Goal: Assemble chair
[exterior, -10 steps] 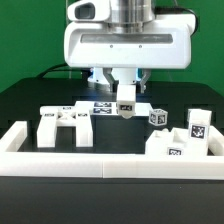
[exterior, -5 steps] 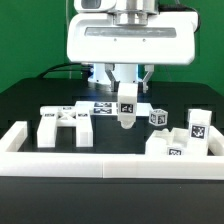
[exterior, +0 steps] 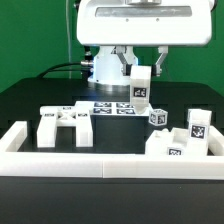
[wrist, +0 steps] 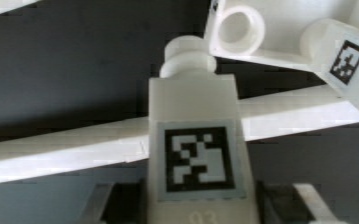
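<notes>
White plastic, blocky and tagged: the chair leg (exterior: 141,88) hangs upright above the table, well clear of it, its black-and-white tag facing the exterior camera. The gripper (exterior: 141,72) has it by the upper part, the two fingers (exterior: 127,66) clamped against its opposite sides. That grip leaves the lower end free, and the wrist view shows a rounded peg (wrist: 190,55) there. Holding the leg high and vertical seems meant to carry it over the other parts without knocking them, and to keep the peg pointing down for insertion.

Below and toward the exterior view's left lies the two-pronged chair back piece (exterior: 60,122), flat on the table. A small tagged block (exterior: 156,117) sits just to the exterior view's right of the leg's line. Farther right stands a cluster of tagged parts (exterior: 192,132) against the border rail (exterior: 100,163), which pens the loose pieces in. In the wrist view a part with a round socket (wrist: 247,30) shows beyond the peg; which piece it is I cannot tell.

Behind, the marker board (exterior: 108,107) lies flat on the black table (exterior: 30,100).
</notes>
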